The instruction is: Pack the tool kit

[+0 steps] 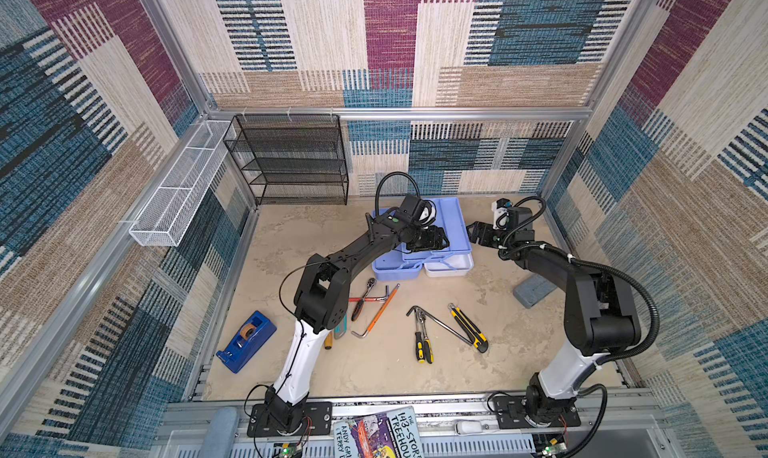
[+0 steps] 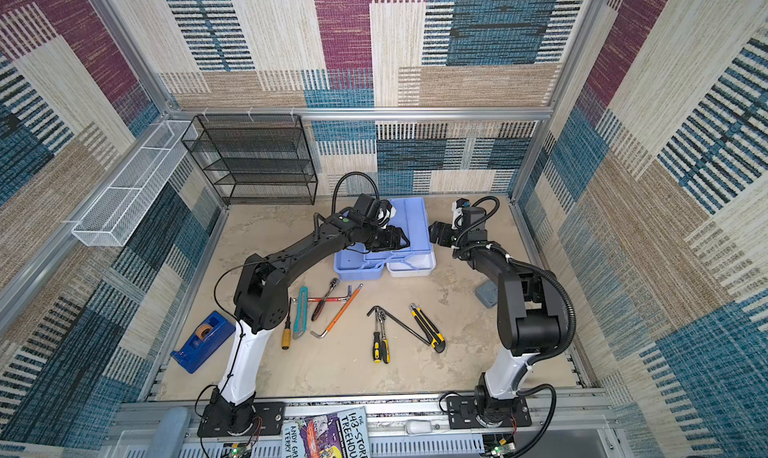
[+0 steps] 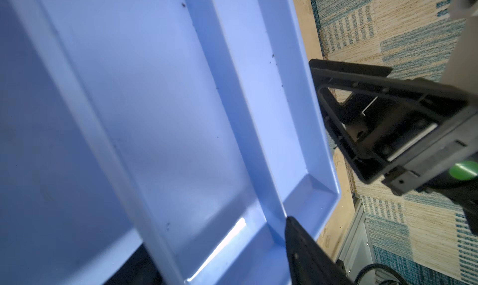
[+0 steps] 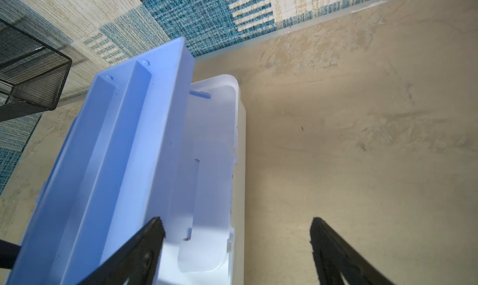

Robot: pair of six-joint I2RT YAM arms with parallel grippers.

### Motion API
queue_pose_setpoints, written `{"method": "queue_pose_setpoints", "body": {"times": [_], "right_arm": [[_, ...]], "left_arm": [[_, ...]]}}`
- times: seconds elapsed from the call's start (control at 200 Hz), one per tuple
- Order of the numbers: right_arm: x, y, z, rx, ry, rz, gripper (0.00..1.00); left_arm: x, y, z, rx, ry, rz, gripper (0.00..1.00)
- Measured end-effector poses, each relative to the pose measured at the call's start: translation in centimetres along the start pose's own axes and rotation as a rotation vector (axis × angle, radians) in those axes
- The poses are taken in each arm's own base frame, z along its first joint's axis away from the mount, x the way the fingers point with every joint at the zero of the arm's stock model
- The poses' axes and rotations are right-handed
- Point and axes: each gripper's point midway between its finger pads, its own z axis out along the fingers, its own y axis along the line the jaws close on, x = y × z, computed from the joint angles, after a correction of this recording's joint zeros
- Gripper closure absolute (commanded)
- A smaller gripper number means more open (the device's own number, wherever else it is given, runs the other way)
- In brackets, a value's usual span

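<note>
Light-blue tray (image 1: pixel 455 227), white lid (image 1: pixel 451 267), blue tape dispenser (image 1: pixel 245 343).

The toolbox (image 1: pixel 455 223) lies behind the screwdrivers (image 1: pixel 424 348), utility knife (image 1: pixel 468 328) beside them, tape dispenser (image 1: pixel 246 342) far left.

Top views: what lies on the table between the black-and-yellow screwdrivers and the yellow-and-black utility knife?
A long grey hex key lies slanted between the screwdrivers and the utility knife; both top views show it.
</note>
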Motion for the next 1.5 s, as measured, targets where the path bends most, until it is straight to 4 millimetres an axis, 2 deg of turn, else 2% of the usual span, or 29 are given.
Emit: {"method": "queue_pose_setpoints", "body": {"times": [0.21, 0.366, 0.481, 0.701, 0.796, 0.887, 0.982, 1.097, 1.172, 1.332, 1.498], "right_arm": [[0.4, -0.1, -2.1, 0.03, -0.016, -0.028, 0.0], [1.8, 0.2, -4.5, 0.032, -0.031, -0.039, 0.0], [3.7, 0.0, -6.4, 0.042, -0.031, -0.036, 0.03], [5.8, 0.2, -9.7, 0.043, -0.064, -0.012, 0.14], [6.9, 1.8, -10.6, 0.006, -0.066, -0.011, 0.17], [8.6, 4.8, -11.0, -0.049, -0.044, -0.045, 0.19], [10.8, 8.1, -11.1, -0.12, 0.001, -0.071, 0.25], [13.6, 9.2, -11.0, -0.115, 0.047, -0.048, 0.29], [16.0, 10.7, -11.1, -0.146, 0.097, -0.054, 0.32], [20.9, 12.7, -11.0, -0.156, 0.204, -0.065, 0.37], [24.7, 14.5, -11.2, -0.176, 0.294, -0.081, 0.4]], "left_arm": [[-0.2, -0.3, -0.3, 0.006, -0.008, 0.002, 0.19], [-0.3, -0.7, -1.9, -0.004, -0.037, 0.018, 0.12], [-0.4, -0.5, -3.5, -0.029, -0.078, 0.047, 0.06], [1.2, 0.9, -5.6, -0.093, -0.112, 0.07, 0.0], [2.2, 1.9, -6.4, -0.111, -0.118, 0.068, 0.0], [3.2, 3.3, -7.4, -0.141, -0.132, 0.063, 0.0], [4.1, 5.3, -8.8, -0.191, -0.158, 0.053, 0.0], [5.5, 7.0, -10.6, -0.207, -0.194, 0.037, 0.0], [6.6, 8.0, -11.5, -0.226, -0.219, 0.028, 0.0], [8.4, 9.1, -12.9, -0.255, -0.231, 0.017, 0.0], [10.9, 10.8, -13.9, -0.297, -0.222, 0.0, 0.01]]}}
